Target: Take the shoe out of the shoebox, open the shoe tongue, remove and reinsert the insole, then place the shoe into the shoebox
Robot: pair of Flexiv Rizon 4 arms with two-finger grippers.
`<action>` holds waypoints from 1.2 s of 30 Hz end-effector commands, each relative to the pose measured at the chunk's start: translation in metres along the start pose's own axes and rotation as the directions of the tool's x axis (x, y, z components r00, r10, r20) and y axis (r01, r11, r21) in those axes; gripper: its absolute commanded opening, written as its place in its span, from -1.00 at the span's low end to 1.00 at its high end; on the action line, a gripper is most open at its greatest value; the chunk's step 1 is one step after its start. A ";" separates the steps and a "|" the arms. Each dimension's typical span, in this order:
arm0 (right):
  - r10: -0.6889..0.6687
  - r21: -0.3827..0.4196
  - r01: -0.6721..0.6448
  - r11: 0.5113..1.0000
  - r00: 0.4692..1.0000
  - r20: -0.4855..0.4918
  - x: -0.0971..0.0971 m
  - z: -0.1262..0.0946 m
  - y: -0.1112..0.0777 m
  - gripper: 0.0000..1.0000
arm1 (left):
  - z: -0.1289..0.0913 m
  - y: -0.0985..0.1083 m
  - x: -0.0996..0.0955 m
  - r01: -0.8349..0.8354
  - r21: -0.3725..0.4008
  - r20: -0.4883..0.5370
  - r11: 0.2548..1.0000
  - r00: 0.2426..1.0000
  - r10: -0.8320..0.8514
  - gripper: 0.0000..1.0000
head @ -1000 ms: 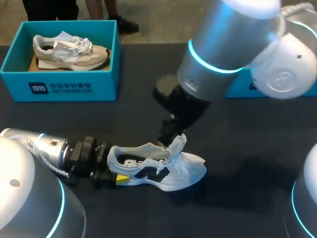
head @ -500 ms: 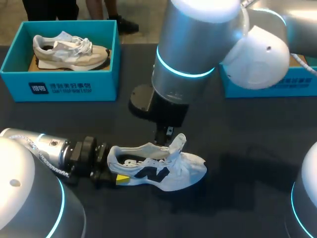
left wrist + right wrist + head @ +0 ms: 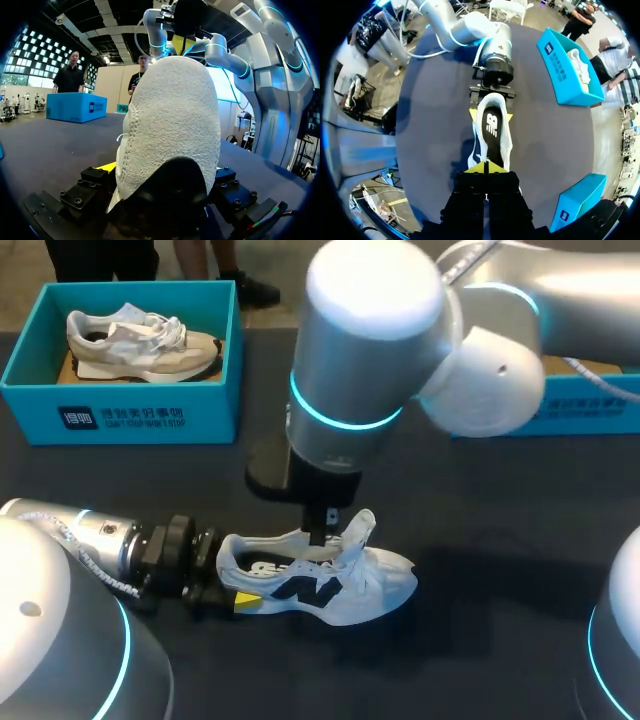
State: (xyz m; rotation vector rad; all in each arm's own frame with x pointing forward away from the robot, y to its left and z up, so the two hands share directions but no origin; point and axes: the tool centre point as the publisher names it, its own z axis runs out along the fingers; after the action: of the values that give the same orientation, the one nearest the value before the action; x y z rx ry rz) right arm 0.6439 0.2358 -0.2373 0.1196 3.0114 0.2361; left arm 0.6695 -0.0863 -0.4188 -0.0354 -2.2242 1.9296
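A white shoe [image 3: 330, 580] with a dark logo stands upright on the dark table, toe to the right. My left gripper [image 3: 240, 587] is shut on its heel, a yellow tip on each side in the right wrist view [image 3: 491, 114]. The heel [image 3: 170, 130] fills the left wrist view. My right gripper [image 3: 321, 532] hangs shut over the shoe's opening, just left of the raised tongue [image 3: 358, 530]. In its own view the yellow tips [image 3: 486, 167] meet above the insole [image 3: 491, 125]. A teal shoebox [image 3: 120, 415] stands at the back left.
A beige and white shoe [image 3: 140, 340] lies inside the back left shoebox. A second teal box [image 3: 590, 405] sits at the right behind my right arm, which spans the middle of the table. Bare tabletop lies to the right of the shoe.
My right arm has swung left over the shoe, and its gripper has gone from open to shut above the opening. The left arm and the shoe have stayed still.
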 end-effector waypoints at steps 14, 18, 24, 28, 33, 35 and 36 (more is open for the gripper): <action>-0.055 0.019 0.055 0.998 0.999 -0.003 0.000 0.045 0.032 -1.00 | 0.001 0.002 0.000 0.001 0.000 0.002 1.000 1.000 -0.001 -1.00; -0.066 0.028 0.066 0.997 0.998 -0.019 0.001 0.063 0.040 -1.00 | 0.001 0.002 0.000 0.001 0.000 0.002 1.000 1.000 -0.001 -1.00; -0.091 0.047 0.091 0.995 0.996 -0.002 -0.001 0.077 0.050 -1.00 | 0.001 0.002 0.000 0.001 0.000 0.002 1.000 1.000 -0.001 -1.00; -0.105 0.046 0.105 0.993 0.994 -0.005 -0.006 0.088 0.053 -1.00 | 0.001 0.002 0.000 0.001 0.000 0.002 1.000 1.000 -0.001 -1.00; -0.101 0.053 0.102 0.993 0.995 -0.027 -0.007 0.102 0.050 -1.00 | 0.001 0.002 0.000 0.001 0.000 0.002 1.000 1.000 -0.001 -1.00; -0.098 0.062 0.099 0.993 0.995 -0.027 -0.007 0.106 0.048 -1.00 | 0.001 0.002 0.000 0.001 0.000 0.002 1.000 1.000 -0.001 -1.00; -0.098 0.060 0.100 0.993 0.995 -0.027 -0.008 0.109 0.047 -1.00 | 0.001 0.002 0.000 0.001 0.000 0.002 1.000 1.000 -0.001 -1.00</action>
State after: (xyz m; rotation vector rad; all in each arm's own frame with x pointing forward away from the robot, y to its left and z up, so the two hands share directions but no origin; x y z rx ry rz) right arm 0.6673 0.2950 -0.3257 -0.0280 3.0379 0.1300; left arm 0.6694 -0.0864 -0.4188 -0.0355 -2.2240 1.9298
